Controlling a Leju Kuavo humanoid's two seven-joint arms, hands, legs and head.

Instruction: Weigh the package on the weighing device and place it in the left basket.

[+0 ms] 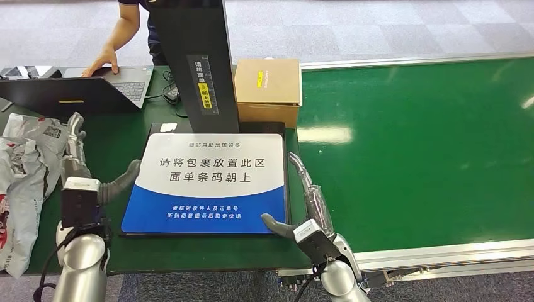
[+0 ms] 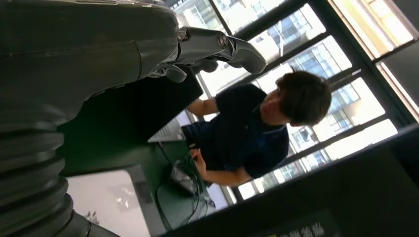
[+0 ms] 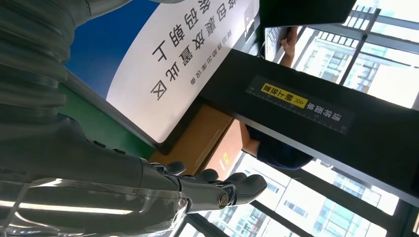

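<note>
The weighing device's flat plate (image 1: 208, 182), white and blue with printed text, lies bare in the middle of the table, under a black column (image 1: 195, 56). A brown cardboard box (image 1: 267, 88) stands behind the plate's far right corner, beside the column. My left hand (image 1: 80, 167) is at the plate's left edge with fingers stretched forward and thumb toward the plate, holding nothing. My right hand (image 1: 307, 201) is at the plate's right edge, fingers spread and empty. The right wrist view shows that hand (image 3: 123, 182), the plate (image 3: 163, 44) and the box (image 3: 197, 143).
Crumpled grey mailer bags (image 1: 25, 170) are heaped at the table's left edge. A person (image 2: 257, 128) stands behind the table with a hand on a laptop (image 1: 126, 82). A green conveyor belt (image 1: 415, 145) runs along the right.
</note>
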